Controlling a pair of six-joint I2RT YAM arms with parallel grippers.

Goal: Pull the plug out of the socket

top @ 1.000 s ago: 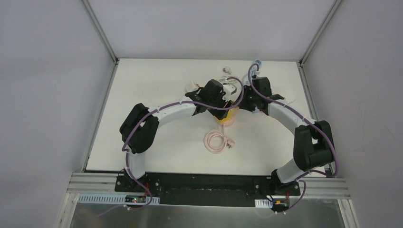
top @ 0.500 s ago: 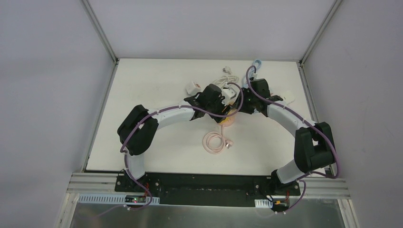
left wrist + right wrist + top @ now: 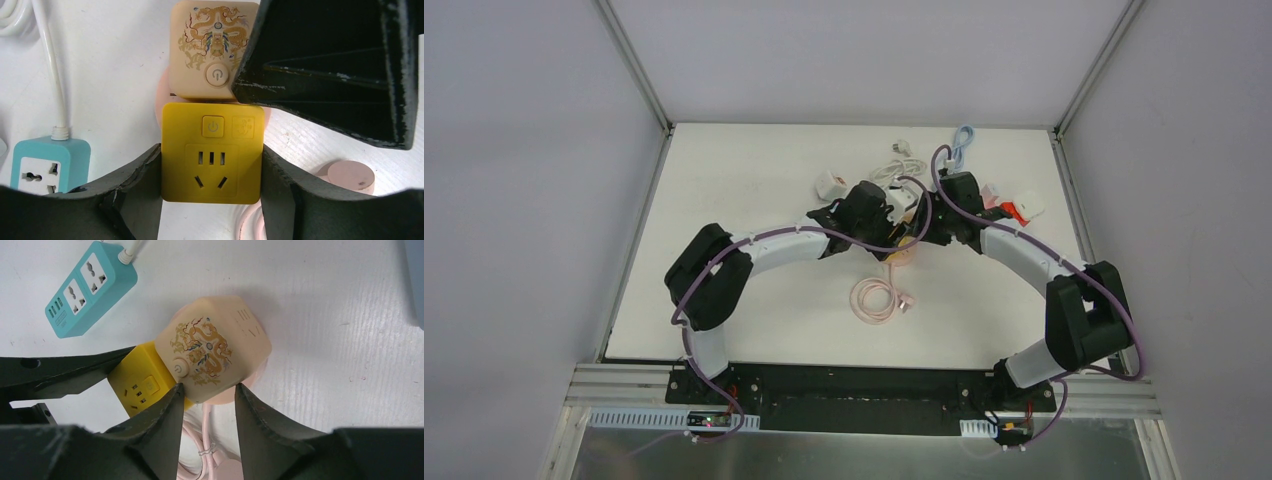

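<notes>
Fingers of the left gripper point(image 3: 211, 167) are clamped on the yellow socket cube point(image 3: 211, 160), one pad flat against each side. Its outlet face and power button are turned up toward the wrist camera. Butted against its far side is the peach socket cube point(image 3: 205, 50), printed with a gold dragon above a round power button. The two touch along one edge, and the join itself is visible. The right gripper point(image 3: 207, 390) reaches in from the opposite side, fingers a little apart. Their tips are at the peach cube's near edge, one beside the seam with the yellow cube, and I cannot tell whether they pinch it. Both cubes sit in the middle of the bench point(image 3: 744, 180), between the two arms. Just beside them lies a teal power strip point(image 3: 90, 287) with a white cord point(image 3: 47, 65). A coiled pink cable point(image 3: 876, 298) lies nearer the arm bases.
</notes>
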